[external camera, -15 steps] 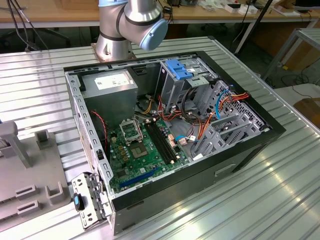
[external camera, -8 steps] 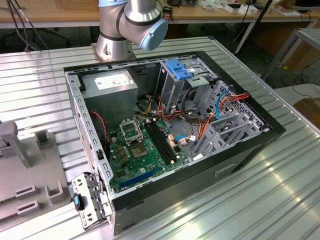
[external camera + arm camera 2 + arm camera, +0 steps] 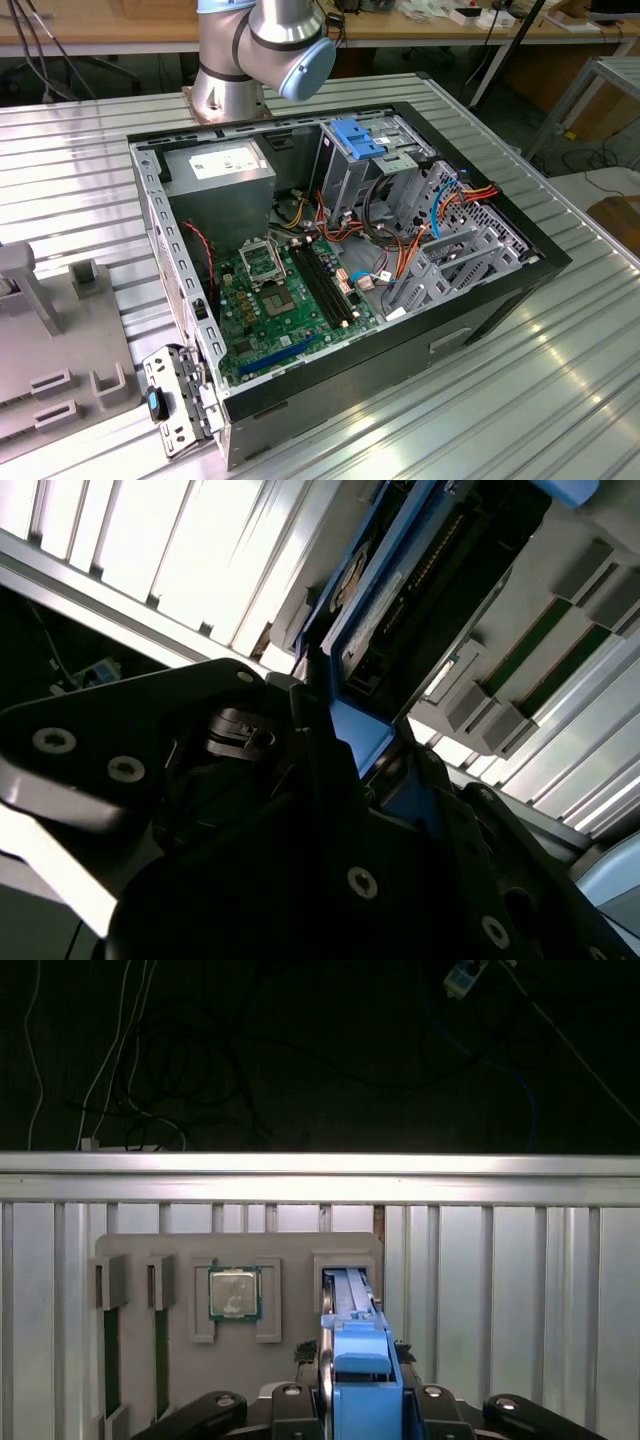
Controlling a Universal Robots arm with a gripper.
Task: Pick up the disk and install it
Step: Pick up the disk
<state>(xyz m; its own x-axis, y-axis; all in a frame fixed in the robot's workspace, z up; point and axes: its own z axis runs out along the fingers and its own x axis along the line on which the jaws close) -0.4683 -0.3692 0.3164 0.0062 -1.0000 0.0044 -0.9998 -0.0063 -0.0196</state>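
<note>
Exterior view: an open computer case [image 3: 150,215] lies on its side in the middle of the frame, on a ribbed metal table [image 3: 500,400]. Inside it, a green motherboard [image 3: 285,300] fills the lower middle and a grey power supply [image 3: 220,165] sits at the case's upper left. A metal drive cage [image 3: 345,180] topped by a blue latch [image 3: 357,137] stands at its upper middle. Orange, red and blue cables [image 3: 440,200] bunch toward the exterior view's right. The base of the robot arm [image 3: 262,50] rises at the top centre of the frame, behind the case. At the far left edge a grey fixture plate [image 3: 45,350] with raised slots rests on the table, well apart from the drive cage.

In the first wrist view the camera looks past the gripper [image 3: 358,1362] onto the fixture plate. The disk [image 3: 360,1335] stands on edge in a slot of the plate, its bright blue rail toward the camera. The dark fingers [image 3: 303,1352] press against both sides of the disk, clamped on it. Near the disk's slot a square processor chip [image 3: 234,1293] lies flat in its own pocket. Beyond the chip are two narrow slots [image 3: 160,1350] showing green.

In the second wrist view the disk shows a dark body framed in blue. It is held between the fingers, close over the plate's grey brackets. It has not yet cleared its slot.
</note>
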